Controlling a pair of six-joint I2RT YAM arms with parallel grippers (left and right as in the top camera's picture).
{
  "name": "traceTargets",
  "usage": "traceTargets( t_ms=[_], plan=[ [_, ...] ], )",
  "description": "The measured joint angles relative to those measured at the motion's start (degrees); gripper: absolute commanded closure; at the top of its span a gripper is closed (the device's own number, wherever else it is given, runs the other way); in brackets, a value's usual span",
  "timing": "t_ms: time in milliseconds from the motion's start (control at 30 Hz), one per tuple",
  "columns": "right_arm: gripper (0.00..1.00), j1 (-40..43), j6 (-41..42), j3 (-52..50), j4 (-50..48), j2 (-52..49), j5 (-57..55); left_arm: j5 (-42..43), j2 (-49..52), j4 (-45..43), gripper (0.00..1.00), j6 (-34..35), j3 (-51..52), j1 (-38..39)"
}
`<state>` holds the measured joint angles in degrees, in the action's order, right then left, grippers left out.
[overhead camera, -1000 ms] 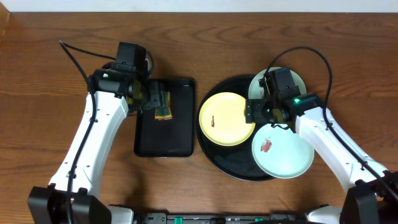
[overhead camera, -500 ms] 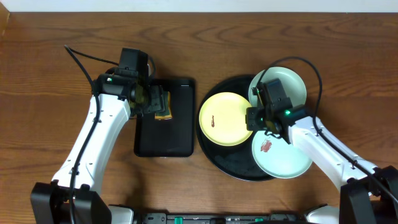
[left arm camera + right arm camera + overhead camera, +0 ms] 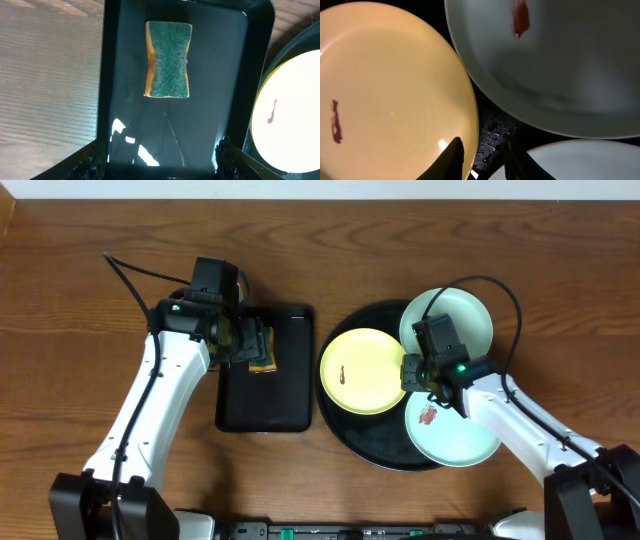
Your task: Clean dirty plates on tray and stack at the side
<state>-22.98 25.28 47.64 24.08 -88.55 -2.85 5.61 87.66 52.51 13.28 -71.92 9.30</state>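
Observation:
The pale yellow plate [image 3: 360, 370] [image 3: 390, 90] with a red-brown smear lies on the left of the round black tray [image 3: 375, 450]. One mint plate [image 3: 455, 315] [image 3: 580, 165] rests at the tray's back. Another mint plate [image 3: 455, 430] [image 3: 555, 65], smeared red, sits at its front right. My right gripper [image 3: 410, 370] [image 3: 482, 157] straddles the yellow plate's right rim with its jaws narrowed. One finger is over the plate, the other over bare tray, and a gap still shows. My left gripper [image 3: 245, 340] [image 3: 162, 165] hangs open above the green-topped sponge [image 3: 263, 360] [image 3: 167, 59].
The sponge lies in a smaller rectangular black tray [image 3: 265, 405] [image 3: 210, 75], left of the round one. Wet specks cover the round tray's floor [image 3: 492, 130] between the plates. Bare wooden table [image 3: 80, 310] surrounds both trays.
The right gripper came down to the yellow plate's right rim and its jaws narrowed a lot around it. The left gripper shifted slightly and opened a little wider.

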Motion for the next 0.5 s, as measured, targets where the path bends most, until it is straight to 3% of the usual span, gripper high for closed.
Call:
traceTargets(
  t_ms=[500],
  plan=[
    [0.79, -2.5, 0.5, -0.6, -1.0, 0.0, -1.5, 0.0, 0.0, 0.0, 0.28, 0.0, 0.0, 0.0]
  ],
)
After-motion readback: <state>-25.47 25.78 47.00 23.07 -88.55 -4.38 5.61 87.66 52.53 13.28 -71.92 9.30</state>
